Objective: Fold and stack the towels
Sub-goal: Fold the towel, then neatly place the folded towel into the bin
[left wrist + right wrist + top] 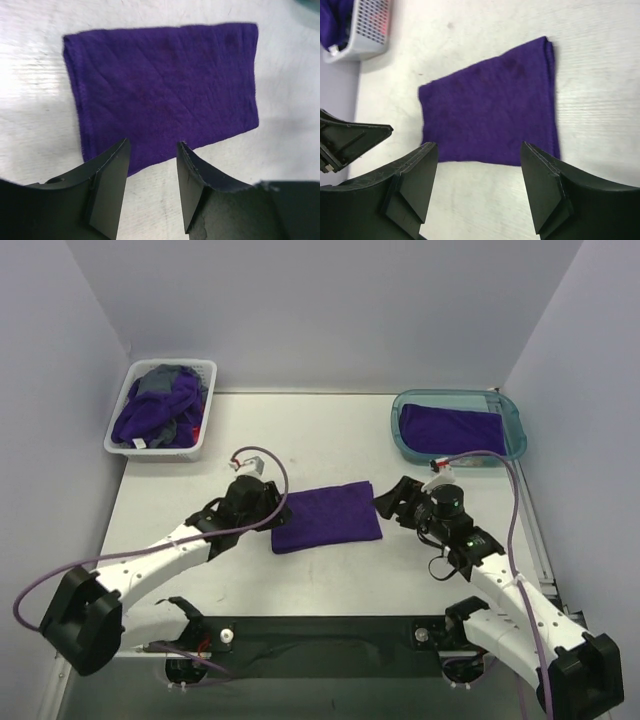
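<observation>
I'm parking the left jaws and right jaws at opposite ends of the folded purple towel [327,517] lying on the counter [300,435], both sets sitting apart, gripping nothing. A second towel [450,427] is lying in the teal tray [399,432].

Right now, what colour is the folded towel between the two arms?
The towel is deep purple, clearest in the left wrist view.

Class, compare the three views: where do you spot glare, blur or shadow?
Top external view: evenly lit, sharp, only faint shadows. Left wrist view: the white table glares pale beside the folded purple terry towel. Right wrist view: the white slotted plastic basket is blurred.
</observation>
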You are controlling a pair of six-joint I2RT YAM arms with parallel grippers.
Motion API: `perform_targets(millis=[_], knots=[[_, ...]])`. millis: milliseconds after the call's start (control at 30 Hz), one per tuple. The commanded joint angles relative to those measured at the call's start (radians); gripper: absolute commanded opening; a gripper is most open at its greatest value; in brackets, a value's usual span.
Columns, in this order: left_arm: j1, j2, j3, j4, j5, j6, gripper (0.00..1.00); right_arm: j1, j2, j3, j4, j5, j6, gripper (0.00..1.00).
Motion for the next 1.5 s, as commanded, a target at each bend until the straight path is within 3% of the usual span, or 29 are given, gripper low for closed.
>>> perform_targets(millis=[0,133,467,733,833,900,933,1000,1167,1333,1467], knots=[[-0.055,0.121,0.059,0.006,0.011,0.045,0.52,-0.011,-0.041,0.057,-0.318,0.094,-0.163,0.66],[-0.063,0.257,0.088,-0.009,0.017,0.059,0.51,-0.015,-0.099,0.065,-0.393,0.115,-0.198,0.66],[-0.001,0.408,0.129,-0.182,-0.026,0.157,0.51,-0.02,-0.132,0.034,-0.461,0.147,-0.241,0.73],[0.062,0.287,0.094,-0.296,-0.059,0.203,0.53,-0.021,-0.11,0.04,-0.469,0.172,-0.243,0.74],[0.046,0.212,0.109,-0.342,-0.088,0.221,0.59,-0.024,-0.112,0.036,-0.47,0.184,-0.238,0.74],[0.007,0.187,0.138,-0.381,-0.109,0.231,0.64,-0.028,-0.115,0.034,-0.472,0.189,-0.229,0.8],[-0.013,0.172,0.178,-0.392,-0.124,0.246,0.71,-0.028,-0.116,0.034,-0.473,0.189,-0.226,0.83],[-0.081,0.167,0.224,-0.418,-0.142,0.255,0.79,-0.031,-0.119,0.036,-0.487,0.187,-0.224,1.0],[-0.223,0.257,0.413,-0.437,-0.178,0.263,0.9,-0.067,-0.132,0.04,-0.53,0.206,-0.23,1.0],[-0.394,0.504,0.614,-0.446,-0.208,0.272,0.89,-0.126,-0.141,0.028,-0.582,0.273,-0.21,1.0],[-0.463,0.681,0.772,-0.475,-0.225,0.29,0.87,-0.187,-0.155,0.016,-0.611,0.253,-0.21,1.0]])
